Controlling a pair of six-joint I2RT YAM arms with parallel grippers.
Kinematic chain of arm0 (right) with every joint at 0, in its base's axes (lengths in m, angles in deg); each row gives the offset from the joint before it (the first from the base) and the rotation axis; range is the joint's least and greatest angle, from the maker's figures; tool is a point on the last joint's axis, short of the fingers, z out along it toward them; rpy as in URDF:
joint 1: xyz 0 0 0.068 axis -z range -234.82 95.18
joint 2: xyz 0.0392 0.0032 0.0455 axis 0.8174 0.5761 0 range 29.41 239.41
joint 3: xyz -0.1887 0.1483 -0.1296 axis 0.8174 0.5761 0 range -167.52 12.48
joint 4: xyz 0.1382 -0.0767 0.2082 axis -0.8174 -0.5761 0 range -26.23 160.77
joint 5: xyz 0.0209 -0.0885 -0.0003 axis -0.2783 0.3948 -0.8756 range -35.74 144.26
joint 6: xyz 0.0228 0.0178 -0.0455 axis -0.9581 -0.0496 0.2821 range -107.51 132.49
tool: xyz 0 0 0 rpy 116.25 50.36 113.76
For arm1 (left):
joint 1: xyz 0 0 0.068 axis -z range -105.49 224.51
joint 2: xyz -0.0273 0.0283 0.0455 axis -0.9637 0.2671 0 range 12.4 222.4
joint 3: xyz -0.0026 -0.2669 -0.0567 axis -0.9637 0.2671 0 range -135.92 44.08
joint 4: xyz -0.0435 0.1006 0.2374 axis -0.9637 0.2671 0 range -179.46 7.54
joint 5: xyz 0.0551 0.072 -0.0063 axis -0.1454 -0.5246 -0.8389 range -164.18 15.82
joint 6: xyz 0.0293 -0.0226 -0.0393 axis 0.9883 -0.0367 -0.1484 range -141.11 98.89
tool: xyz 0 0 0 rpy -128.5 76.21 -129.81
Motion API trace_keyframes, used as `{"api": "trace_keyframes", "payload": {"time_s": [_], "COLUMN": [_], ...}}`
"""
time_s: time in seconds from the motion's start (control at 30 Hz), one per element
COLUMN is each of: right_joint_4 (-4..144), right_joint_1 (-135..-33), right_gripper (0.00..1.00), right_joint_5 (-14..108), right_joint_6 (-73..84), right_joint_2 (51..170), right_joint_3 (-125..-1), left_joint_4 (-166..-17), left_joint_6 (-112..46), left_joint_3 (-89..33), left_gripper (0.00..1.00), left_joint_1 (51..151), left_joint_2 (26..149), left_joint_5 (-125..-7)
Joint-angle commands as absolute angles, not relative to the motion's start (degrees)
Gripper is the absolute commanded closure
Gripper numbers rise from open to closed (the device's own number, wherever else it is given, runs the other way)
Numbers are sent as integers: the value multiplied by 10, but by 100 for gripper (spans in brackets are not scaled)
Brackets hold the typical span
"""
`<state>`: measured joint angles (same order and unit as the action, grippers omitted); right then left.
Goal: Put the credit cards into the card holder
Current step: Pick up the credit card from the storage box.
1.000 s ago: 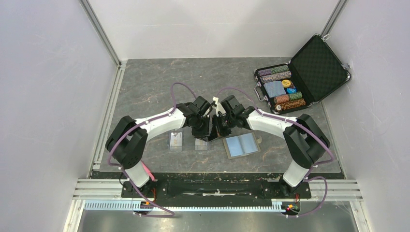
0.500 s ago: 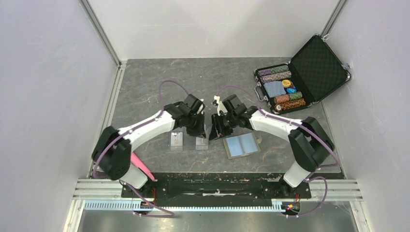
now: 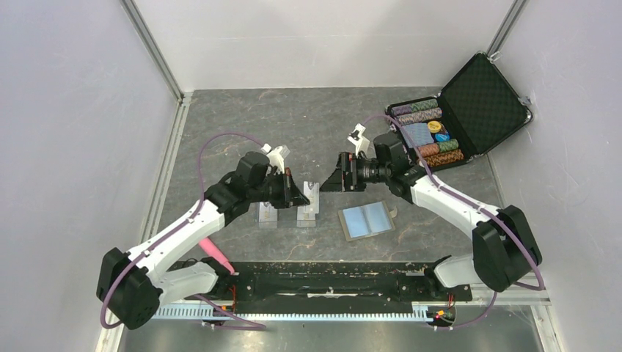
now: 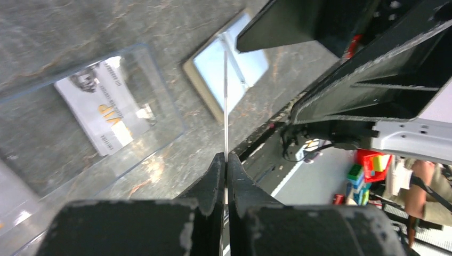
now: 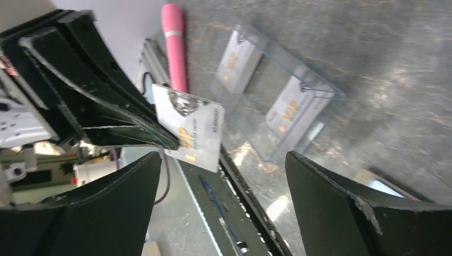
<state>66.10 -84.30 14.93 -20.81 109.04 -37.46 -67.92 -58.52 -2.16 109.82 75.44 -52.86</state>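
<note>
One whitish credit card (image 5: 192, 128) with gold lettering hangs above the table, pinched at one corner by my left gripper (image 4: 225, 160), which is shut on it. In the left wrist view the credit card (image 4: 225, 101) shows edge-on. From above, the left gripper (image 3: 302, 194) and the credit card (image 3: 312, 190) sit over the clear cases. My right gripper (image 3: 328, 183) faces it from the right, a short gap away, open and empty (image 5: 224, 176). The card holder (image 3: 367, 220) lies spread open, blue pockets up, on the table below the right gripper.
Two clear plastic cases (image 3: 268, 214) (image 3: 306, 216) lie side by side left of the card holder, each with a whitish card (image 5: 238, 61) (image 5: 292, 112) inside. A pink pen (image 5: 175, 45) lies near the left arm's base. An open black poker-chip case (image 3: 455, 121) stands at the back right.
My right gripper has opened, let go of the card and risen. The left gripper has closed on the card and risen with it.
</note>
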Motion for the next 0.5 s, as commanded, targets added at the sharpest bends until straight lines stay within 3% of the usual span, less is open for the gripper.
{"api": "trace_keyframes", "payload": {"time_s": [0.0, 0.1, 0.2, 0.3, 0.33, 0.4, 0.47], "right_joint_4": [809, 817, 869, 925, 926, 926, 926], "right_joint_1": [-855, -866, -873, -871, -872, -871, -867], "right_gripper": [13, 21, 48, 93, 100, 100, 100], "right_joint_5": [66, 62, 53, 40, 38, 37, 36], "right_joint_6": [-291, -297, -338, -374, -373, -368, -368], "right_joint_2": [1080, 1093, 1098, 1096, 1096, 1092, 1090], "right_joint_3": [-351, -356, -344, -331, -333, -336, -337], "left_joint_4": [-821, -864, -878, -873, -869, -871, -885], "left_joint_6": [-650, -672, -677, -677, -678, -683, -693], "left_joint_3": [9, 21, 20, 20, 23, 31, 41], "left_gripper": [98, 98, 90, 58, 49, 35, 32], "left_joint_1": [1096, 1096, 1096, 1096, 1096, 1094, 1089], "left_joint_2": [728, 721, 722, 720, 717, 712, 710], "left_joint_5": [-448, -439, -431, -432, -439, -449, -448]}}
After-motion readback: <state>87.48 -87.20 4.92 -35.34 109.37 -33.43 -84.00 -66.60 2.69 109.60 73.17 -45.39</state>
